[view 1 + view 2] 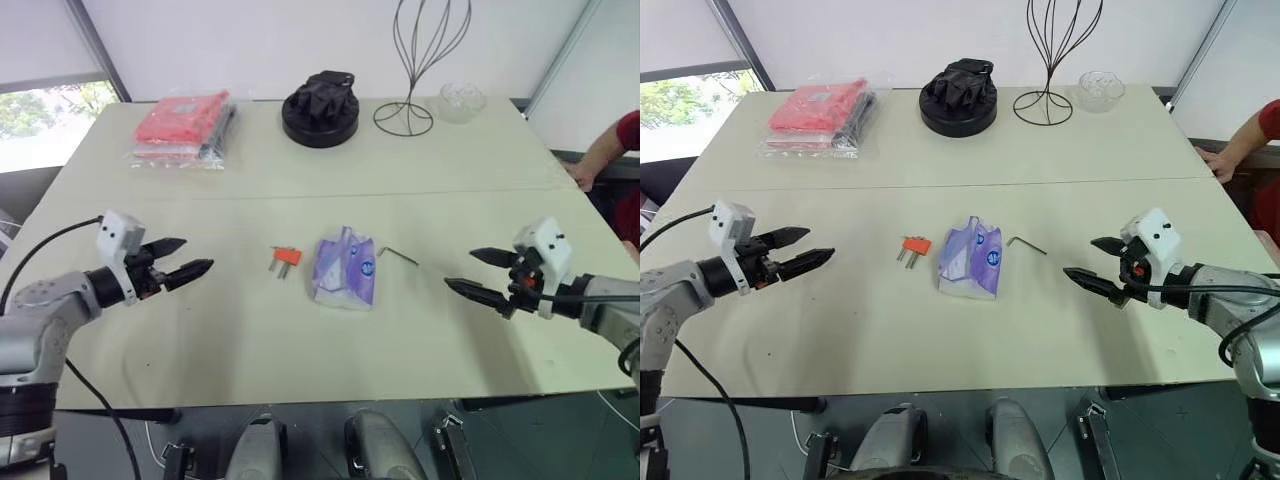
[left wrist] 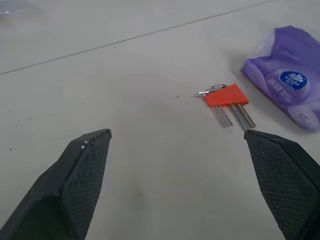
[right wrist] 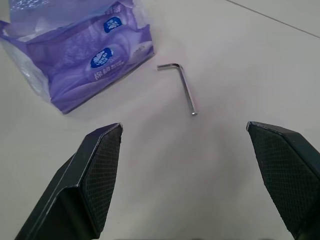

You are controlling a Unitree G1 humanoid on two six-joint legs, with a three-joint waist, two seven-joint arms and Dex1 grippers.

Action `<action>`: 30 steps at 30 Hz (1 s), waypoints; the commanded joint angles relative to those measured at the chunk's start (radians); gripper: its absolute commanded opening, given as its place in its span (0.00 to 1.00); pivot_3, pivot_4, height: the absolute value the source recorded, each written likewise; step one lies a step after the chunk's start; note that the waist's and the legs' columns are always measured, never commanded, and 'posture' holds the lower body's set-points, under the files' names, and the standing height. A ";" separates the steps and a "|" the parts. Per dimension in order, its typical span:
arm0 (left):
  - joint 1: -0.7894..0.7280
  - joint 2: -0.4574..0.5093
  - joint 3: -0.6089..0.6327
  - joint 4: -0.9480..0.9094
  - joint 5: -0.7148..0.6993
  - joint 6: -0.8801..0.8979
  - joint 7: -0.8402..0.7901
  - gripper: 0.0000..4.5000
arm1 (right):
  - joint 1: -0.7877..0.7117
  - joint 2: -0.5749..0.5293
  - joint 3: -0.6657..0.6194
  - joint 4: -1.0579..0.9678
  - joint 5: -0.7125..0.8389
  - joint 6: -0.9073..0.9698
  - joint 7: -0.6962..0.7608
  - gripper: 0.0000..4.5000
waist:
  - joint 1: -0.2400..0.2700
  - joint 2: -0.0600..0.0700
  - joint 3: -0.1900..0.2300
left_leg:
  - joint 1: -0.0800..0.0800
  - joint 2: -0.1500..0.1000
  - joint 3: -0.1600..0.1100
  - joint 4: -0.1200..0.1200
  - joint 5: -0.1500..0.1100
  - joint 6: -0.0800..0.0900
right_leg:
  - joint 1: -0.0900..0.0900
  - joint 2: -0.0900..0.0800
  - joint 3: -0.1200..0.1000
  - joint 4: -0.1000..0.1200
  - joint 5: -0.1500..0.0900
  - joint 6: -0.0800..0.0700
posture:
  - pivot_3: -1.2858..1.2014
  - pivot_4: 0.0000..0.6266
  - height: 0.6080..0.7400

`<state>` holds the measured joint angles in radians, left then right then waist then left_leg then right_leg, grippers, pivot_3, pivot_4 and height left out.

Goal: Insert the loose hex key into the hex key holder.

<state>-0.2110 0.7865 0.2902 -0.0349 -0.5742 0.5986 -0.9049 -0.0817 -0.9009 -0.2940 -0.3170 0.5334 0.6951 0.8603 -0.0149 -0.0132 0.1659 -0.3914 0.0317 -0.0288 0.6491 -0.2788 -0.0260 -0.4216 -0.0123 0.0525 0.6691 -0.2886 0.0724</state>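
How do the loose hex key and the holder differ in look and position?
The loose key is a single bare grey L-shaped rod; the holder is an orange-red block with several straight keys protruding. The key lies right of the pouch, the holder left. Both rest flat on the table, untouched.

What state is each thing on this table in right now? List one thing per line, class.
loose hex key: lying flat, untouched, beside the pouch.
hex key holder: lying flat, keys sticking out, not held.
purple-white pouch: lying crumpled between holder and key.
left pincer: open, empty, above the table.
right pincer: open, empty, above the table.
red packet: lying flat at the far side.
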 commanded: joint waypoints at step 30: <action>-0.291 0.084 -0.245 0.133 0.162 -0.228 -0.330 0.99 | -0.108 0.112 0.404 -0.258 -0.214 -0.131 -0.087 0.92 | -0.002 0.000 0.000 | 0.000 0.000 0.000 0.001 0.000 0.000 | 0.000 0.002 0.000 0.000 0.000 0.000 | 0.52 0.24 1.00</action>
<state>-0.4812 0.8702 0.0434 0.1088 -0.4191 0.3881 -1.2272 -0.1714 -0.7965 0.0762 -0.5363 0.3700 0.5955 0.8039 -0.0172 -0.0132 0.1660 -0.3920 0.0317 -0.0291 0.6501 -0.2788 -0.0259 -0.4218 -0.0109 0.0522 0.6695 -0.2886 0.0723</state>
